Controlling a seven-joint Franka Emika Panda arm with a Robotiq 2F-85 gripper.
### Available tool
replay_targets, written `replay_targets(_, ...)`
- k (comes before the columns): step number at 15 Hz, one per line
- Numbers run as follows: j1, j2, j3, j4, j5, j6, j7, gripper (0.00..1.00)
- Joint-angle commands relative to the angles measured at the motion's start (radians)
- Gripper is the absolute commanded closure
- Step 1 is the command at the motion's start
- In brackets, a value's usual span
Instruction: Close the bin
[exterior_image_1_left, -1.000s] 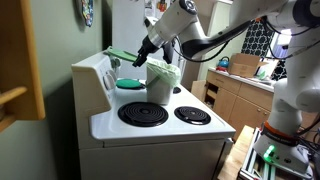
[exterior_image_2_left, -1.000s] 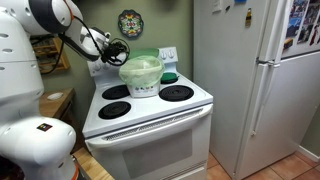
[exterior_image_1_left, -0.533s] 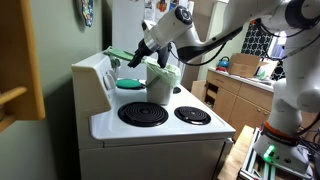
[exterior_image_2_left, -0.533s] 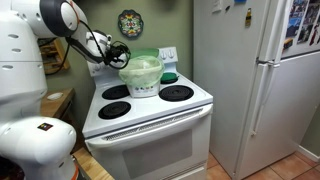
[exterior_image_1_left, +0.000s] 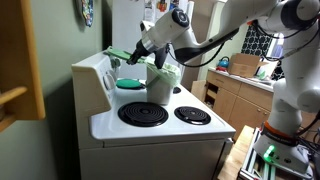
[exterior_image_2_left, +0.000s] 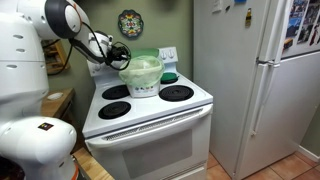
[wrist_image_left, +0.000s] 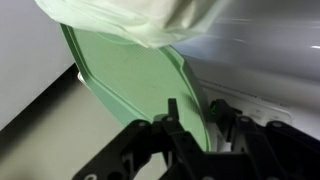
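The bin (exterior_image_1_left: 162, 80) (exterior_image_2_left: 142, 75) stands at the back of the stove top, whitish and translucent, with a bag-like liner (wrist_image_left: 130, 15) showing at its mouth. Its light-green lid (exterior_image_1_left: 122, 55) (wrist_image_left: 130, 70) is flipped open and sticks out toward the stove's back panel. My gripper (exterior_image_1_left: 136, 59) (exterior_image_2_left: 118, 52) (wrist_image_left: 196, 105) is at the lid's free edge. In the wrist view one finger lies over the lid's face and the other stands just past its rim. The jaws are partly closed, with a narrow gap still showing beside the rim.
A flat round teal dish (exterior_image_1_left: 130, 84) (exterior_image_2_left: 170, 76) lies behind the bin. Black burners (exterior_image_1_left: 143, 114) (exterior_image_1_left: 192, 115) fill the front of the stove (exterior_image_2_left: 150, 115). The back panel (exterior_image_1_left: 95, 70) rises close behind the lid. A tall fridge (exterior_image_2_left: 255, 80) stands beside the stove.
The gripper has shifted sideways and slightly down, and its jaws have narrowed around the lid. The bin and the lid have stayed put.
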Motion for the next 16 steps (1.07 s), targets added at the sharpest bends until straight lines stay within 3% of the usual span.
replay_targets(1,0.017,0.009,-0.015,0.011,-0.035,-0.015,0.043,0.63)
replay_targets(4,0.017,0.004,-0.015,0.009,-0.032,-0.020,0.047,0.73)
replay_targets(7,0.017,0.002,-0.014,0.010,-0.028,-0.019,0.059,0.94)
replay_targets(8,0.017,0.002,-0.014,0.012,-0.032,-0.021,0.057,0.97)
replay_targets(9,0.018,0.002,-0.014,0.014,-0.033,-0.024,0.058,0.93)
replay_targets(16,0.026,-0.007,-0.016,0.014,-0.043,-0.076,0.128,0.95)
